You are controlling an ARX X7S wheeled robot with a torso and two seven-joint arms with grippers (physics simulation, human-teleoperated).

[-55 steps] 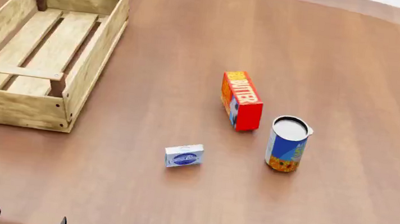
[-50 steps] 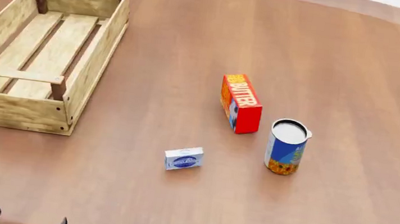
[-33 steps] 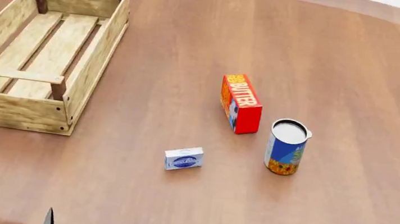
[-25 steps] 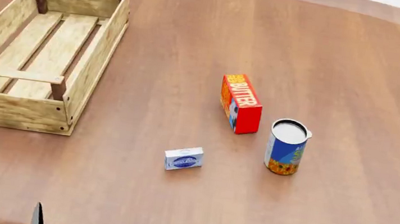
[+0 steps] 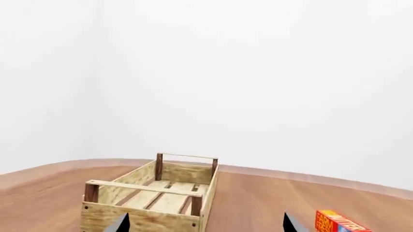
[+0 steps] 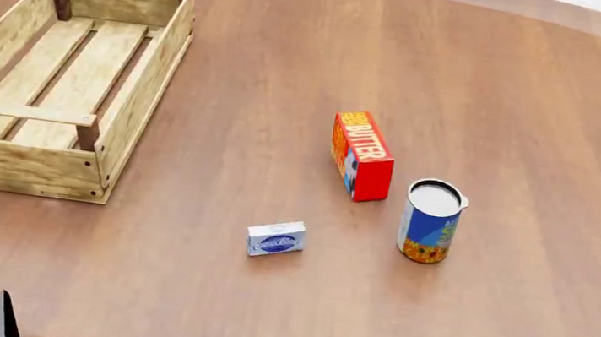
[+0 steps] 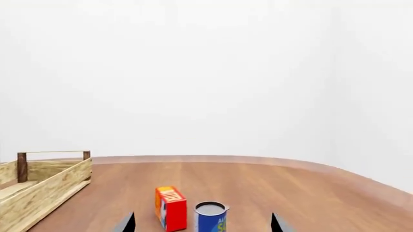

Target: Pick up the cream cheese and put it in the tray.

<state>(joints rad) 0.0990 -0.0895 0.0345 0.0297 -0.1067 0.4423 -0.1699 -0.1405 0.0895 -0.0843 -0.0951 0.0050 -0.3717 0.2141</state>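
The tray (image 6: 55,81) stands at the far left of the table (image 6: 290,57), open side up, with nothing visible inside it. The cream cheese (image 6: 275,239) lies flat on the table, near the front edge and roughly at centre, well apart from the tray and resting on nothing else. Behind it and to the right stands the butter box (image 6: 362,154); just beside that, further right, stands the can (image 6: 431,219). Neither touches the cream cheese.

Left gripper (image 5: 205,223): only the two fingertips show at the lower edge of the left wrist view, set wide apart with nothing between them, so the fingers are released. The tray fills the space ahead of this camera. In the head view a single tip shows at the lower left corner.

Right gripper (image 7: 202,222): two fingertips show at the lower edge of the right wrist view, likewise spread and empty. The butter box and the can stand ahead of it. The cream cheese is not visible in either wrist view.

Step in hand: approach. Judging from these views, no grasp has begun; both arms sit low at the near edge of the table, well short of the cream cheese.

Next move, as a judgement: bring one gripper forward over the cream cheese, align the spread fingers across its short sides, and descend. The box is low and flat, so the fingertips must reach nearly to the table surface. Clearance from the butter box and the can appears sufficient.
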